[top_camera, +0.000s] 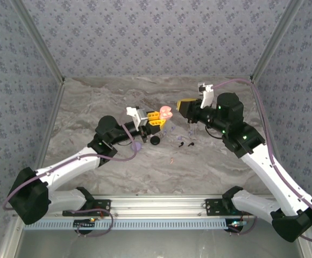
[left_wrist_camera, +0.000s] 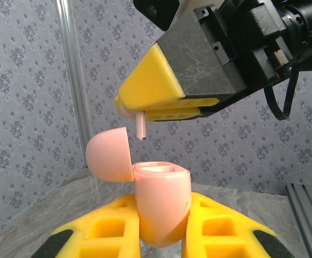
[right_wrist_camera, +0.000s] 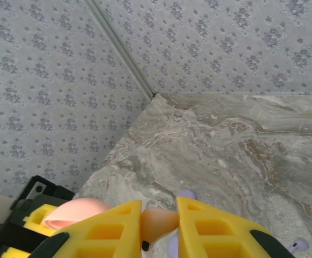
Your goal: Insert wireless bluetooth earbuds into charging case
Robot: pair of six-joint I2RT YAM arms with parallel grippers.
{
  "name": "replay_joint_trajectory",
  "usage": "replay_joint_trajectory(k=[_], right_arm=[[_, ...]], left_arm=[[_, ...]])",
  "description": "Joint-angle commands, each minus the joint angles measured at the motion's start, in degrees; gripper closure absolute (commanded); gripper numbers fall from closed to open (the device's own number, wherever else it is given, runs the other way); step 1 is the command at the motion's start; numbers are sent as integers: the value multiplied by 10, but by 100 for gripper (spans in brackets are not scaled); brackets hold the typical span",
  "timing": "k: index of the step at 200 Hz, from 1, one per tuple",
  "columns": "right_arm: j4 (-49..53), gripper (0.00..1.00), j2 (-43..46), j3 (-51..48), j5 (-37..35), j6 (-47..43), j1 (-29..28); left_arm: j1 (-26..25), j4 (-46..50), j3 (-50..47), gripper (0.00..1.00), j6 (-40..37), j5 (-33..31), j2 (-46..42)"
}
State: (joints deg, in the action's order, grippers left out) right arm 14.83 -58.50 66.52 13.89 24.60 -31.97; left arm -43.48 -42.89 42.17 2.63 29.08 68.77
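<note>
Above the middle of the desk [top_camera: 118,172] we see the two arms meet, both lifted clear of the marble surface. The left pincer [left_wrist_camera: 163,215] has its yellow fingers [left_wrist_camera: 105,228] pressed against either side of the pink charging case [left_wrist_camera: 164,199], which stands roughly upright between them with its mouth facing up. The lid [left_wrist_camera: 108,155] is swung open and hangs off to the left in the left wrist view. Just over the open case hangs the right pincer [right_wrist_camera: 158,207], closed on the pink earbud [right_wrist_camera: 158,223]. From the left wrist view we see that bud's thin stem pointing straight down, a little above the case's rim and slightly to the lid side of it, not touching it. In the right wrist view the bud sits squeezed between the two yellow fingertips [right_wrist_camera: 199,215], with the pink lid showing below and to the left. Down on the desk, nearer the arm bases, lie a black round case [top_camera: 155,140] and, just left of it, a lilac round case [top_camera: 136,145]. Two black earbuds [top_camera: 181,144] lie close together to the right of the black case, some small lilac pieces [top_camera: 169,129] lie just beyond them, and a tiny pinkish piece [top_camera: 172,159] lies apart, closer to the bases; we cannot tell its shape.
</note>
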Motion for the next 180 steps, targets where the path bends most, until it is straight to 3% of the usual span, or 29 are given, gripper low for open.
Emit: replay_joint_trajectory(k=[1, 180], right_arm=[[-28, 78, 7, 4, 14, 8, -9], [11, 77, -6, 8, 1, -21, -53]], left_arm=[[-5, -22, 21, 100, 4, 4, 2], [-10, -25, 24, 100, 5, -15, 11]])
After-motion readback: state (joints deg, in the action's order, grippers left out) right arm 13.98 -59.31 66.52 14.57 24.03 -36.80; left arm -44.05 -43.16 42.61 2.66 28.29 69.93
